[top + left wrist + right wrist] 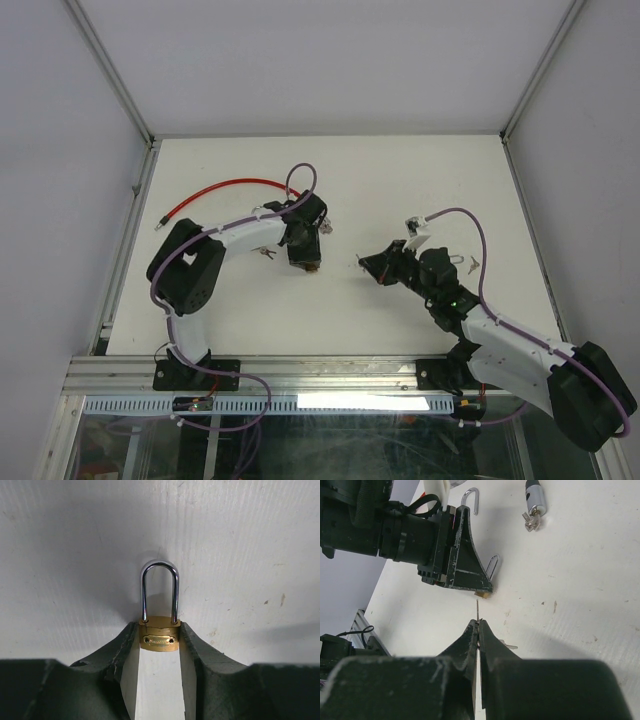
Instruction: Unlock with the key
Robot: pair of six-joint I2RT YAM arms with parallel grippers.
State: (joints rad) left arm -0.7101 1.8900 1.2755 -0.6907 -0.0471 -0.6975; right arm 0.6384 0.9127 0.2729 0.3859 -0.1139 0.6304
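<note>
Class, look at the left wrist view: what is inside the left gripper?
A brass padlock, shackle pointing away, on the white table; the fingers touch both its sides. Those sides and any keyhole are hidden.

padlock [159, 639]: brass, chrome shackle closed, between left jaws | key [478, 614]: edge-on, pinched in right jaws

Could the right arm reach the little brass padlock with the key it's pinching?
Probably yes. The right end effector holds the thin metal key pointed at the small brass padlock, with only bare white table between. The left end effector grips its sides; the keyhole isn't visible.
</note>
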